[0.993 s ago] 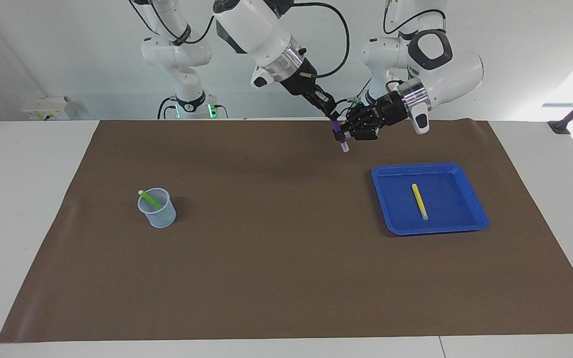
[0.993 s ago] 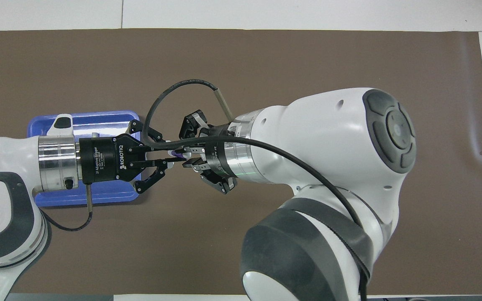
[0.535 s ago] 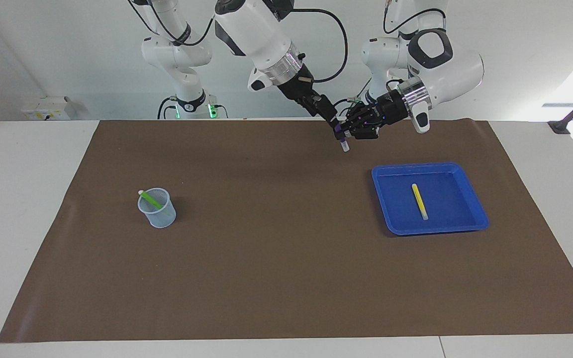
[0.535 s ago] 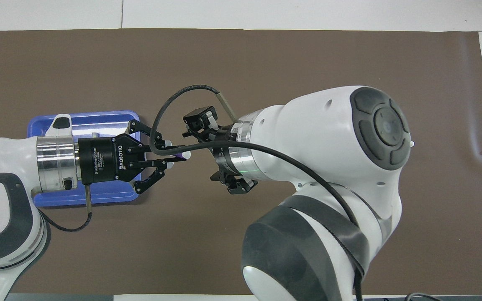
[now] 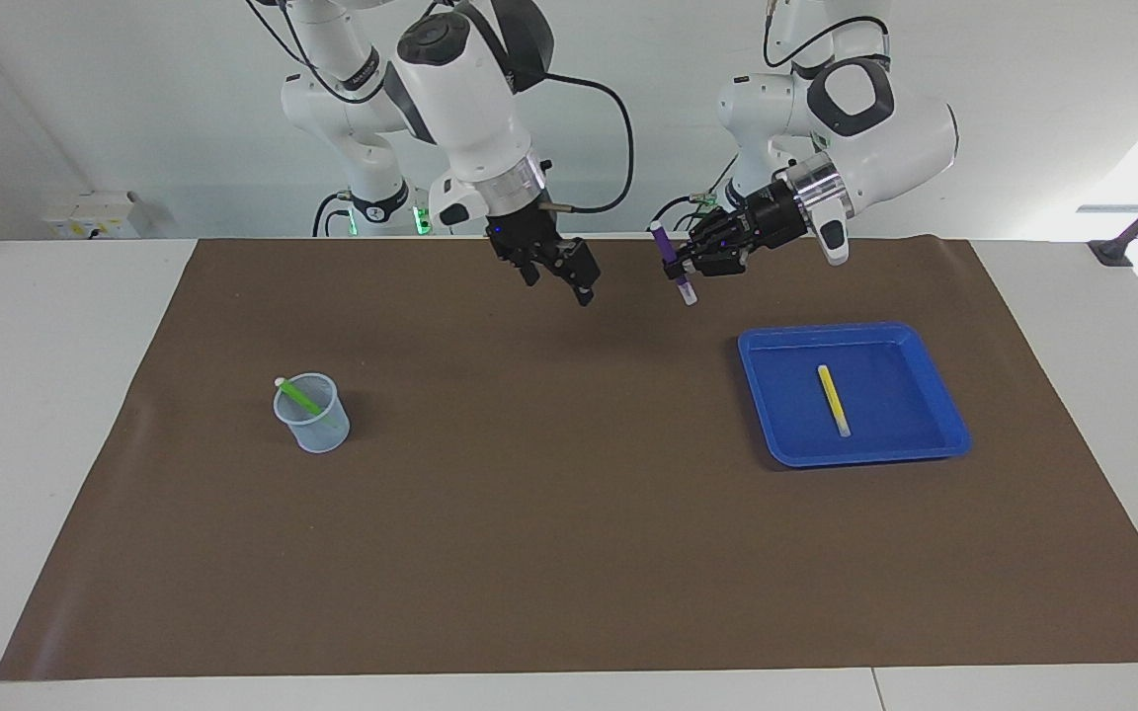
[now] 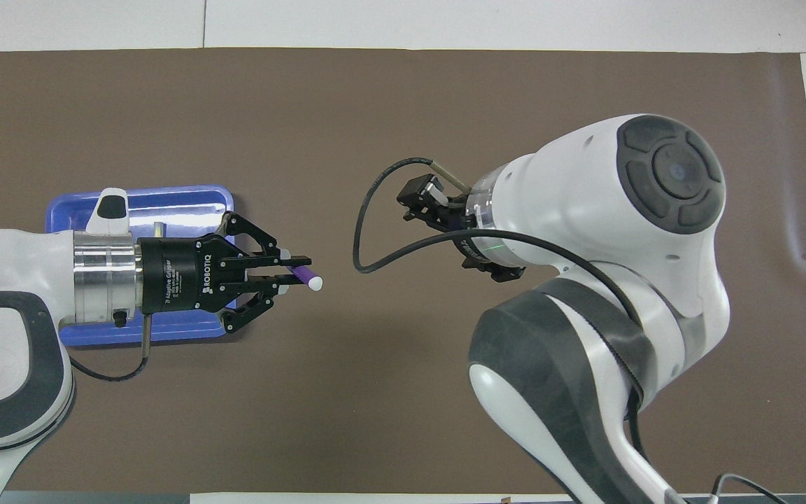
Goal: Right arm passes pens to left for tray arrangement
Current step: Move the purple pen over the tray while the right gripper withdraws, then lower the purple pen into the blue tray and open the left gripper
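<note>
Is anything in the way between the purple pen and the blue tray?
Nothing visible. The left gripper holds the purple pen up over bare brown mat, and the blue tray holds only the yellow pen. The right gripper is open, toward the cup's end.

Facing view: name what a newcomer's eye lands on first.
The purple pen hangs in the air, pinched in the left claw over the brown mat, nearer the robots than the blue tray. The right claw hangs open and empty beside it. A yellow pen lies in the tray.
</note>
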{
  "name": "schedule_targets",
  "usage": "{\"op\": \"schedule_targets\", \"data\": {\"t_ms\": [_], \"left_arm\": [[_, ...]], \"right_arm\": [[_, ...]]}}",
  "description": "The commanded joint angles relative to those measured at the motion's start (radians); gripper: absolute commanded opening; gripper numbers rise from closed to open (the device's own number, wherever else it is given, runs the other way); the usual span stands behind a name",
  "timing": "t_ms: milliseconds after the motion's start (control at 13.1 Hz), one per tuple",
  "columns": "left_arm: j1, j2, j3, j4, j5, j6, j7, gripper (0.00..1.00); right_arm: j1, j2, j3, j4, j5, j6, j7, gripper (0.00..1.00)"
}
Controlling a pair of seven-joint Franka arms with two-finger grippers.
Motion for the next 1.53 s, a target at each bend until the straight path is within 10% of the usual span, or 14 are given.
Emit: {"op": "schedule_targets", "data": {"t_ms": [0, 764, 1452], "left_arm": [[-0.004, -0.022, 0.002, -0.018, 0.128, -0.059, 0.188, 0.00], [0.007, 0.034, 0.002, 0.057, 0.683, -0.176, 0.647, 0.00], [0.183, 0.207, 0.007, 0.117, 1.150, -0.117, 0.885, 0.00]], "right_arm": [[-0.015, -0.074, -0.069, -0.094, -0.016, -0.025, -0.187, 1.00], [-0.015, -0.155, -0.500, -0.290, -0.016, -0.030, -1.172, 1.00], [-0.040, -0.156, -0.637, -0.465, 0.241, 0.227, -1.361, 1.00]]}}
